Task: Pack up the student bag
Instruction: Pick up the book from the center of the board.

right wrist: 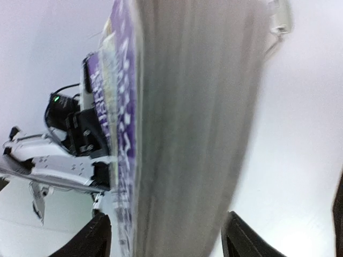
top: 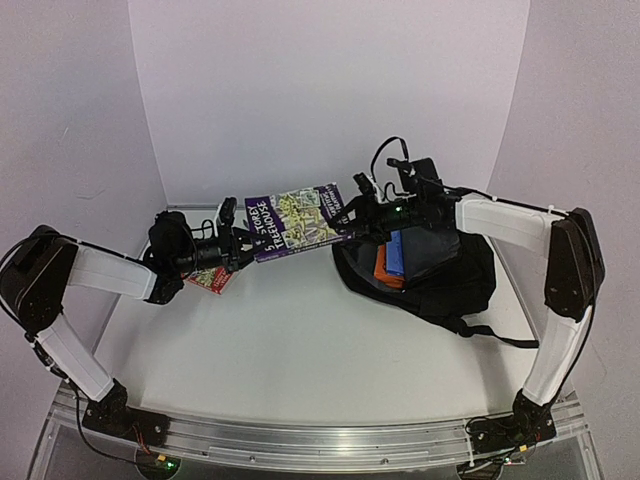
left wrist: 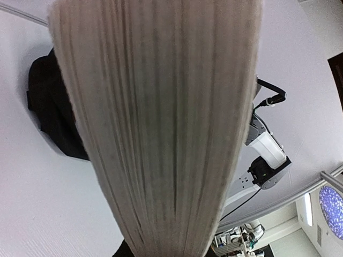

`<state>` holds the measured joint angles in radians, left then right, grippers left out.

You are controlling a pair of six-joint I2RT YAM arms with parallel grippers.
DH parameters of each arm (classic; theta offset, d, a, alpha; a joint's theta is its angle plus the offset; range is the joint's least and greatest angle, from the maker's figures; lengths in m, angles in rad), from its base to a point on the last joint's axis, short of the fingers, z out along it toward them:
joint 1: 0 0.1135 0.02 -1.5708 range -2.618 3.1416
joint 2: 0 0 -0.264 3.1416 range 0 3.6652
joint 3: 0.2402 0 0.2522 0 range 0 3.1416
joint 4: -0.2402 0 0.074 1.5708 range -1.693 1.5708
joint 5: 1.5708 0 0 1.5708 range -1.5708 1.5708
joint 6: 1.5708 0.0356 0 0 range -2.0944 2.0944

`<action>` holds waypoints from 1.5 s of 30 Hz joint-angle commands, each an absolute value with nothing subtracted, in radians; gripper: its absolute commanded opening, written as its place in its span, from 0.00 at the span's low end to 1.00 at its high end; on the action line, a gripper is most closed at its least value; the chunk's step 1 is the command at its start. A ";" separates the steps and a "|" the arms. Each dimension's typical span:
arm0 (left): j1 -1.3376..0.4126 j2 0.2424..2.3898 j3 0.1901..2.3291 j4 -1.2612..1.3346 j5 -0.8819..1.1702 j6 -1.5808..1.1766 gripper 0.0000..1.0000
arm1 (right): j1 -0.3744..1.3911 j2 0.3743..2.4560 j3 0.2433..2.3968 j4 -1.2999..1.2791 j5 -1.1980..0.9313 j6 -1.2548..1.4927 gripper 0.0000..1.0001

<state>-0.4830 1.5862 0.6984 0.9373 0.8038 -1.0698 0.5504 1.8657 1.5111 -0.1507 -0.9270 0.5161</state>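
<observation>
Book [left wrist: 161, 134], edge pinched in left gripper [top: 237, 246], hangs loose inside wide-parted right gripper [right wrist: 166, 233] beside student bag [top: 450, 288].

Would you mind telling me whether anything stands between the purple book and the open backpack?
Yes. The right gripper sits at the bag-side end of the purple book, directly between it and the black backpack. Inside the opening, a blue book and an orange book already take up room.
</observation>
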 commanded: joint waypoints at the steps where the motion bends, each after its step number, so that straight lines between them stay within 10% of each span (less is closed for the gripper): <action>1: -0.482 1.516 0.704 0.920 0.737 -1.025 0.00 | 0.508 1.804 1.573 -0.312 -0.482 0.341 0.74; 10: -0.482 1.491 0.714 0.840 0.723 -0.987 0.00 | 0.510 1.946 1.669 -0.511 0.150 0.200 0.63; 21: -0.483 1.460 0.715 0.787 0.712 -0.957 0.00 | 0.507 2.095 1.716 -0.540 0.377 0.131 0.57; 30: -0.483 1.442 0.704 0.766 0.702 -0.948 0.00 | 0.476 2.170 1.713 -0.536 0.397 0.121 0.45; 38: -0.482 1.425 0.710 0.730 0.698 -0.931 0.00 | 0.464 2.204 1.730 -0.545 0.319 0.132 0.01; 45: -0.483 1.432 0.715 0.711 0.696 -0.918 0.00 | 0.487 2.161 1.741 -0.552 0.095 0.128 0.00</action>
